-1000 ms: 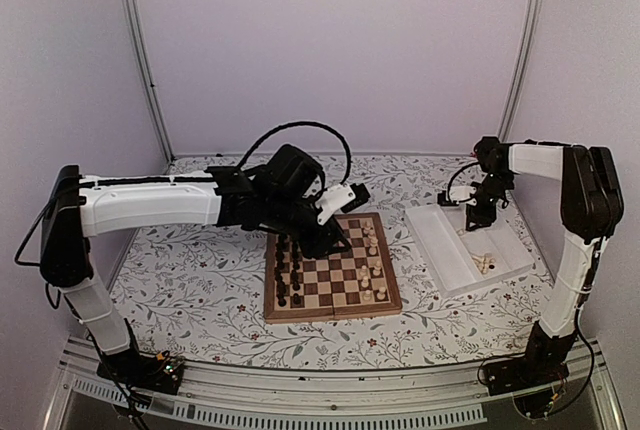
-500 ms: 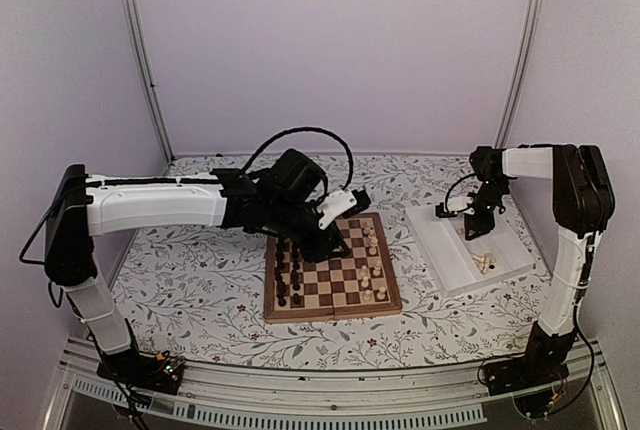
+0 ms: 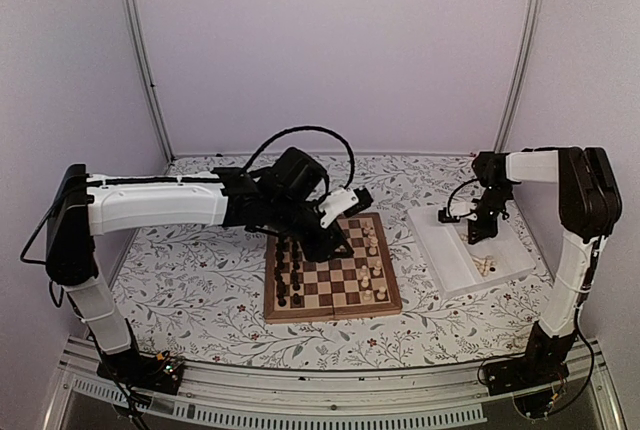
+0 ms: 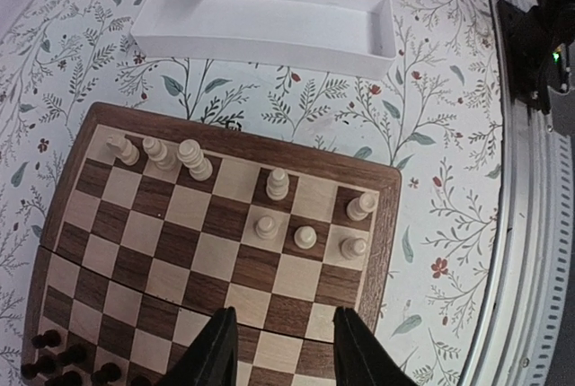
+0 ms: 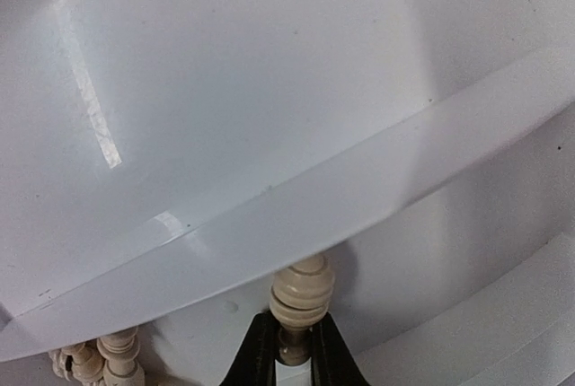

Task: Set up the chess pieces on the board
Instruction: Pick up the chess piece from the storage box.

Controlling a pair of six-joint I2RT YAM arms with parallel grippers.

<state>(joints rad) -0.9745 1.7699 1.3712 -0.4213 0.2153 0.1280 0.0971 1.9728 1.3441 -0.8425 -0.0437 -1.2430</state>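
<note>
The board lies mid-table, with dark pieces along its left side and cream chess pieces along its right. My left gripper hovers open over the board, nothing between its fingers; several cream pieces stand in the two rows nearest the tray. My right gripper is down in the white tray, shut on the neck of a cream chess piece. In the top view that gripper sits over the tray's far part.
The white ridged tray lies right of the board, with a few loose cream pieces in its near end and beside my right fingers. Dark pieces stand at the board's other side. A floral cloth covers the table.
My right gripper has closed onto the cream piece in the tray after shifting slightly. The left arm has barely moved and stays open over the board.
</note>
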